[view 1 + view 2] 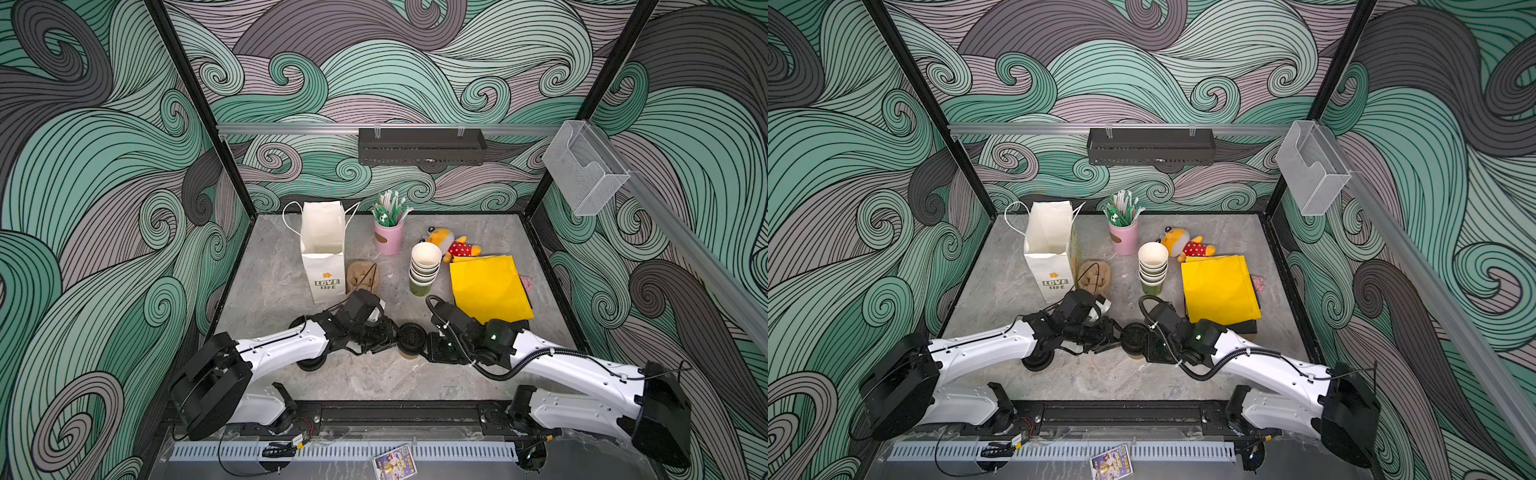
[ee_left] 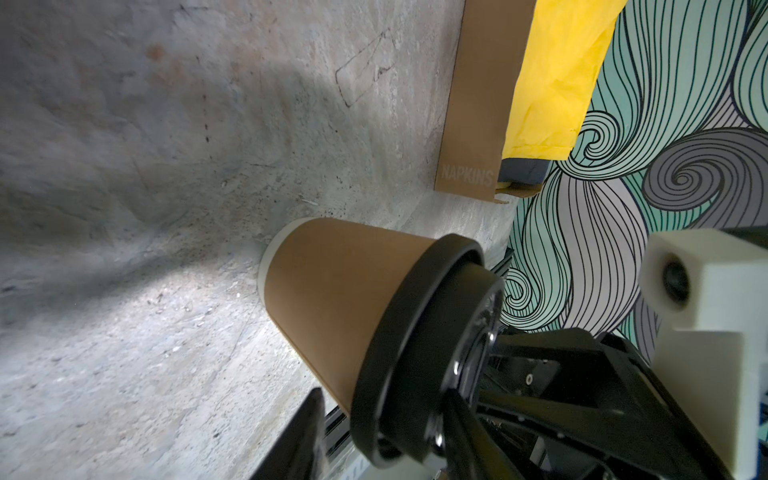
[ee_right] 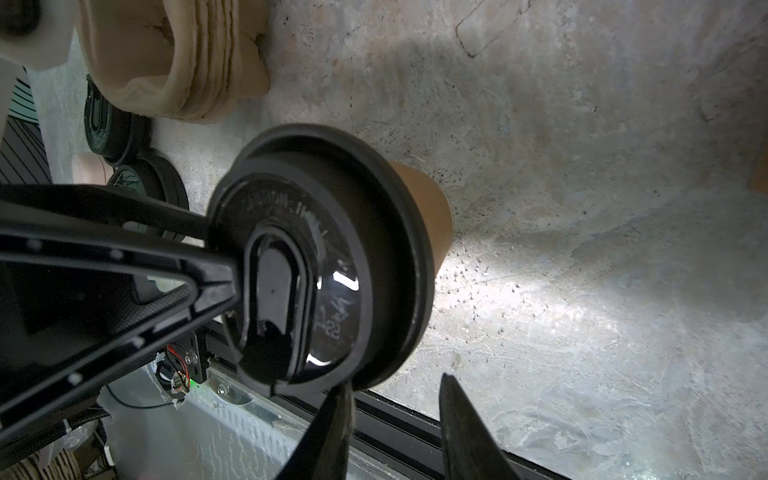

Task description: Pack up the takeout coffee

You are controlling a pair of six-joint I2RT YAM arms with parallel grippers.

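Your brown cup stood upright at the front middle of the table, black lid on, between both grippers. The right gripper had its jaws parted beside the lid's rim; whether the left gripper pinched anything you could not tell. I'd judge the cup light and easily crushed, the lid slick: take it gently round the paper wall

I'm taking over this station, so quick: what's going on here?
Both arms meet at the brown cup, which stands near the front of the table. The left gripper and right gripper are each at its black lid, fingers beside its rim; whether either grips it is unclear. The white paper bag stands open behind, nothing visible inside.
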